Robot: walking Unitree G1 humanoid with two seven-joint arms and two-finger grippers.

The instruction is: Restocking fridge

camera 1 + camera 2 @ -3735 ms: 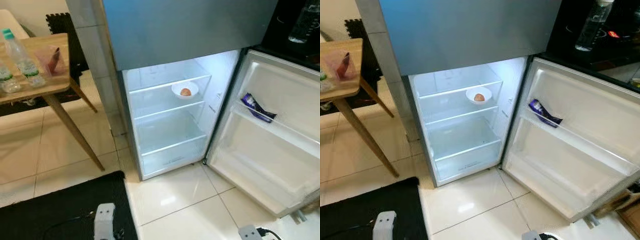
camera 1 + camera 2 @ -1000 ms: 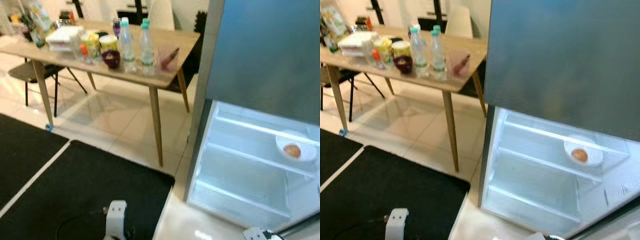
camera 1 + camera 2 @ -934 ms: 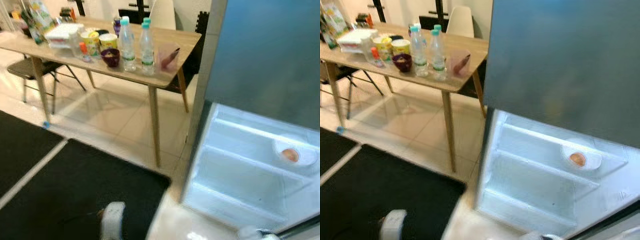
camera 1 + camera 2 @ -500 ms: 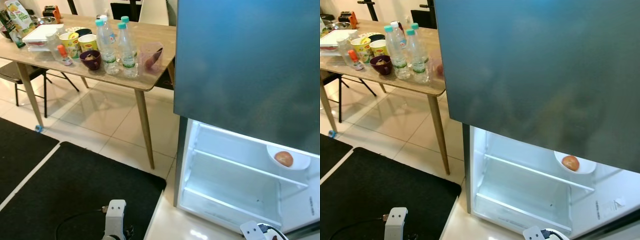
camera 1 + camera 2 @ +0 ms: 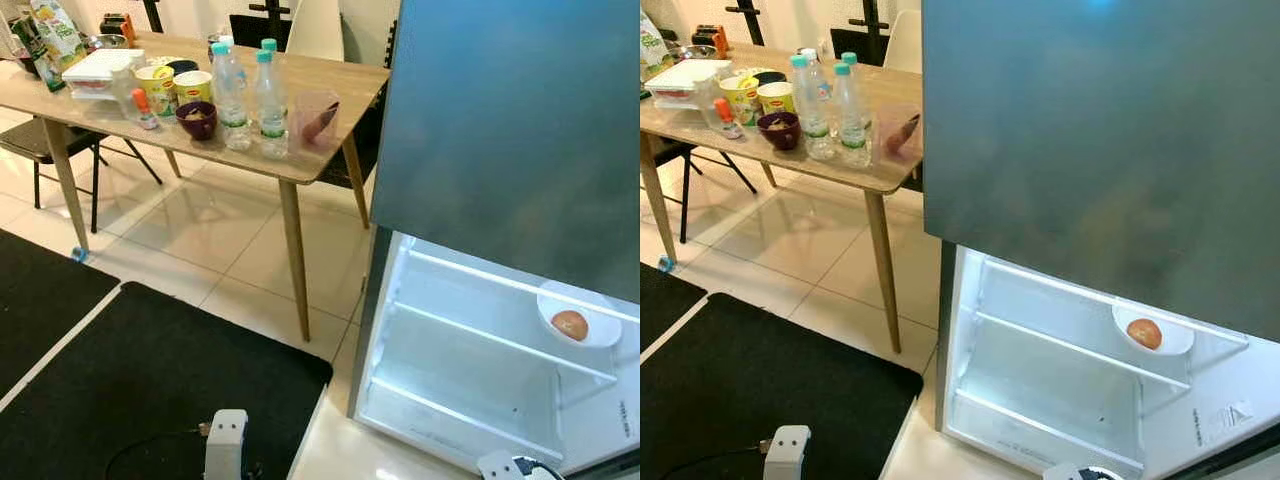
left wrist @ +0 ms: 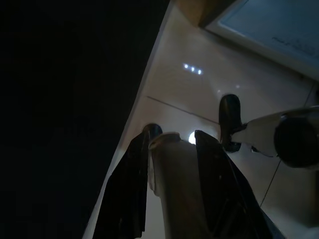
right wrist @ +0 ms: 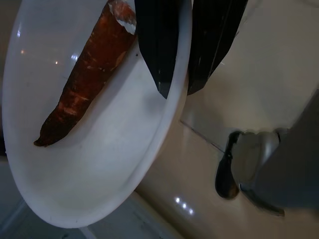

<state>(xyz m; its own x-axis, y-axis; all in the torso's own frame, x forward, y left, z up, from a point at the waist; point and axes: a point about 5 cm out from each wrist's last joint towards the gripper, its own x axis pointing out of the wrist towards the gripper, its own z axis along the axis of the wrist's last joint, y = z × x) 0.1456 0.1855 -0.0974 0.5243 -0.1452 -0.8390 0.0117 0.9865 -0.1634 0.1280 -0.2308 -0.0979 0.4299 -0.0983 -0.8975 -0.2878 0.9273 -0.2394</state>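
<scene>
Wooden table (image 5: 330,80) holds yellow Maggi cups (image 5: 192,84)

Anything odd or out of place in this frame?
Nothing spilled or damaged. The fridge stands open, nearly bare, a bowl on a shelf. The right pincer grips a white plate holding a sweet potato.

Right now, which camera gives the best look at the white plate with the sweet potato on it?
The right wrist view: the white plate takes up most of that picture, with the reddish-brown sweet potato lying on it and the right gripper clamped on its rim. The eye views only catch a sliver of white at their bottom edge.
</scene>
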